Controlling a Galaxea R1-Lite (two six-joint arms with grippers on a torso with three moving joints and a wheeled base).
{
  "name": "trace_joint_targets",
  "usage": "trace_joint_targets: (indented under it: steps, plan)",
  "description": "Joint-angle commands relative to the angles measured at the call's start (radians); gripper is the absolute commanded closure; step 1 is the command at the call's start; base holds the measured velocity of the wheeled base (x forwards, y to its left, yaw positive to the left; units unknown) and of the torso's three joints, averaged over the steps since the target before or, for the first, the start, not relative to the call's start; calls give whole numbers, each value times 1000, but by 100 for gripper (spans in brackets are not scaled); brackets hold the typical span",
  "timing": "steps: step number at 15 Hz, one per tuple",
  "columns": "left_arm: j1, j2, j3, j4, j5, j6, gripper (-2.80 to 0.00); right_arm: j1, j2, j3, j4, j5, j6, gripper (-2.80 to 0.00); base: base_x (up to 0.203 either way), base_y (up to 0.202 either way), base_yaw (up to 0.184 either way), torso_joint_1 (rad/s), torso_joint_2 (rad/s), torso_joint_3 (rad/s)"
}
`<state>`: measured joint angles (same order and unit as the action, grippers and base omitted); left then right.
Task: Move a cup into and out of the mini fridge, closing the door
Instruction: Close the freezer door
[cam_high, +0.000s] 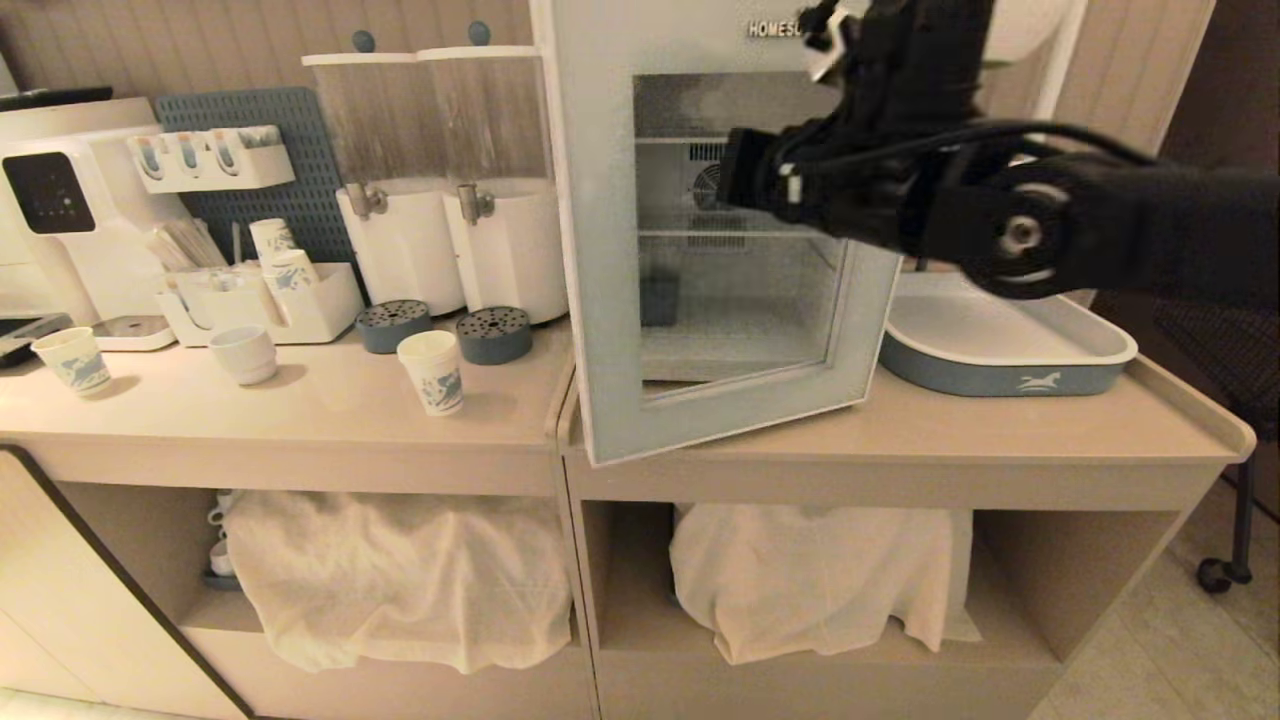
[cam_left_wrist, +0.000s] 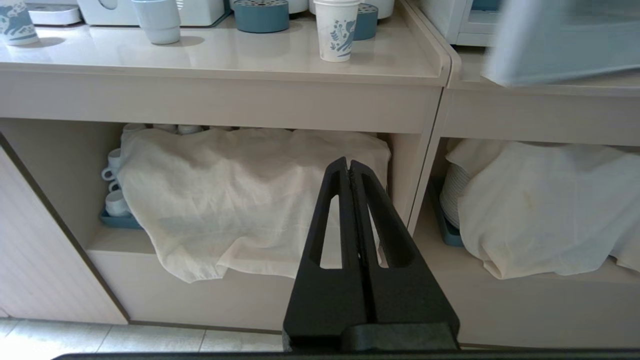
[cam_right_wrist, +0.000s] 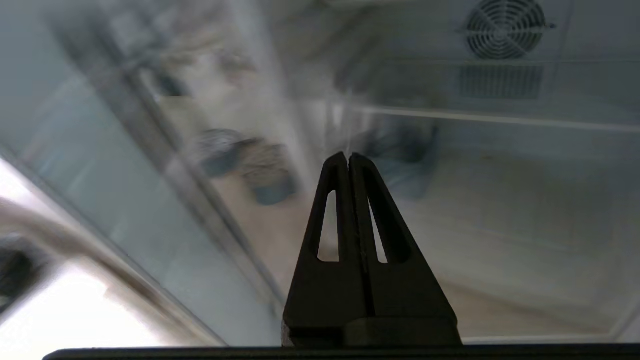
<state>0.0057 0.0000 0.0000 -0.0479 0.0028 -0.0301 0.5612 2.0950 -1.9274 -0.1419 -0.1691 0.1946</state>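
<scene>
The cup (cam_high: 432, 371), a tall white paper one with blue print and layered rims, stands upright on the left counter (cam_high: 300, 405), just in front of two round blue perforated drip trays (cam_high: 494, 334) and well apart from either arm. To its right the mini fridge (cam_high: 700, 200) sits where the two counters meet, and the door (cam_high: 600, 300), pale grey-blue with a large glass pane, hangs swung out toward the camera, its lower corner over the counter's front edge. Through the glass the wire shelves and a small fan (cam_right_wrist: 505, 29) show on the back wall. The right gripper (cam_right_wrist: 348, 159) is raised in front of the fridge opening, its two black fingers pressed together with nothing between them; the right arm (cam_high: 1000, 200) reaches in from the right across the upper part of the cabinet. The left gripper (cam_left_wrist: 348, 164) hangs low before the open shelves under the counter, its fingers likewise closed on nothing, pointing at a white cloth (cam_left_wrist: 240, 200) draped over stacked crockery. Elsewhere on the counter are a shorter printed paper cup (cam_high: 72, 360) at far left, a plain white mug (cam_high: 243, 353), two tall dispensers (cam_high: 440, 180) and, right of the fridge, a blue-and-white tray (cam_high: 1000, 350).
</scene>
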Motion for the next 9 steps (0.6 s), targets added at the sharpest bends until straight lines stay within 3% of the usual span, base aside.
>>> trace_joint_targets:
  steps: [1, 3, 9]
  plan:
    - [0, 2, 18, -1, 0, -1, 0, 8, 245, -52, -58, -96, -71, 0, 0, 0, 0, 0, 0, 0]
    - [0, 1, 18, -1, 0, -1, 0, 11, 290, -46, -108, -155, -139, 0, 0, 0, 0, 0, 0, 0]
    - [0, 0, 18, -1, 0, -1, 0, -10, 103, 106, -102, -168, -138, 0, 0, 0, 0, 0, 0, 0]
